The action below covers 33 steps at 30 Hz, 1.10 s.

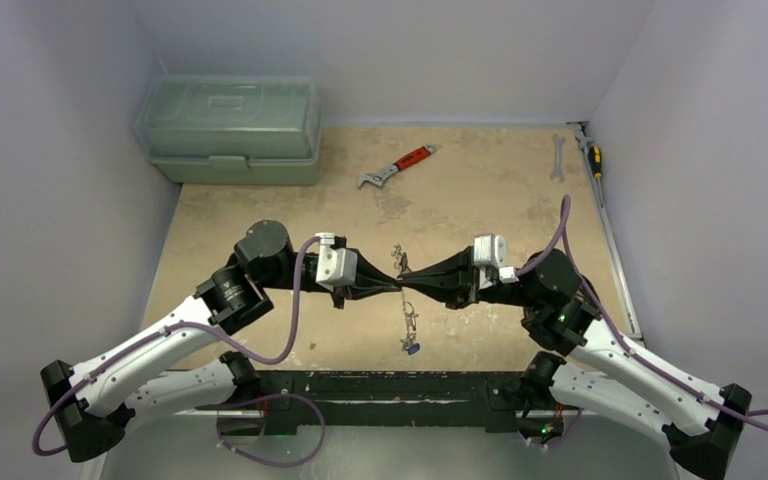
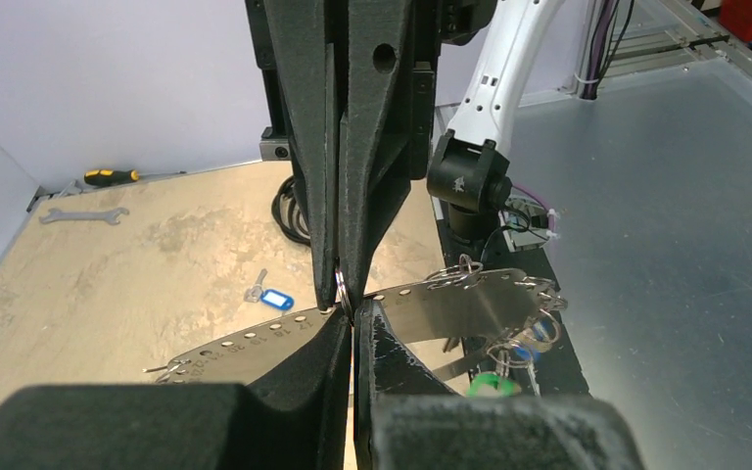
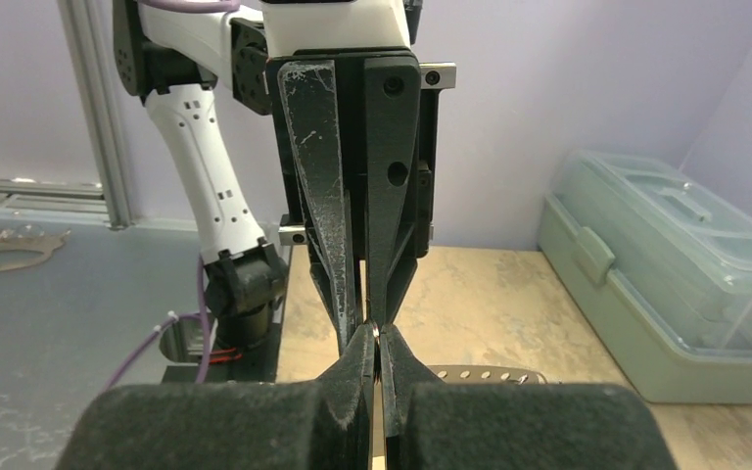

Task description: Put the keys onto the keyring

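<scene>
Where keyring (image 2: 341, 287) hovers, wrench (image 1: 397, 166) lies apart.

A translucent green toolbox (image 1: 230, 128) sat shut at the counter's (image 1: 480, 200) ten o'clock corner, against the wall. A red-handled wrench (image 1: 396, 167) lay near twelve o'clock, well apart from it. At two o'clock a silver spanner (image 1: 558, 157) lay just beside a yellow-and-black-handled screwdriver (image 1: 592, 152), which rested along the counter's right edge
</scene>
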Each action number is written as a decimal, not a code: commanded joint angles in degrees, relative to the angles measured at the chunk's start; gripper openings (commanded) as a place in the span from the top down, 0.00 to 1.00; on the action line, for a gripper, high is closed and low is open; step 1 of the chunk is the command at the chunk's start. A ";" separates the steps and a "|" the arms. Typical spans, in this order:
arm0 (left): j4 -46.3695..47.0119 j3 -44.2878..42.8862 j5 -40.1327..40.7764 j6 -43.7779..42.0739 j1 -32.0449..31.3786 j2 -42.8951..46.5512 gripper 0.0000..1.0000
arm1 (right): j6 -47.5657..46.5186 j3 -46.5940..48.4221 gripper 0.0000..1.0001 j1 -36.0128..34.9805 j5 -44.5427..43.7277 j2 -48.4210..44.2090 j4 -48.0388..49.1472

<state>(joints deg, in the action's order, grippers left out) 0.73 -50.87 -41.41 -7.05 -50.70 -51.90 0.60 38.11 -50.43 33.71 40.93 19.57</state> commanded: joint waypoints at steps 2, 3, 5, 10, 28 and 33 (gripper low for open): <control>6.48 1.10 1.00 -0.60 0.08 1.61 1.00 | 3.53 2.36 1.00 -0.72 7.52 1.78 1.61; 6.60 1.12 0.98 -0.73 0.08 1.89 1.00 | 3.53 2.92 1.00 -0.72 8.10 2.20 0.67; 6.68 1.19 1.08 -0.86 0.16 2.46 1.00 | 3.62 4.13 0.94 -0.69 8.90 3.15 -1.20; 6.73 1.68 1.91 -1.65 0.14 3.08 1.00 | 3.66 6.18 0.68 -0.66 9.26 4.59 -4.03; 4.34 2.20 7.41 -4.82 0.14 3.65 1.00 | 3.86 11.21 0.30 -0.63 15.90 2.58 -11.08; 3.71 2.07 8.83 -5.67 0.15 3.79 1.00 | 2.66 13.38 0.29 -0.63 20.09 2.97 -15.13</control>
<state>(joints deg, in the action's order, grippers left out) 1.23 -48.82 -37.15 -10.31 -50.96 -48.60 3.07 47.81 -50.65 46.26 44.51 7.77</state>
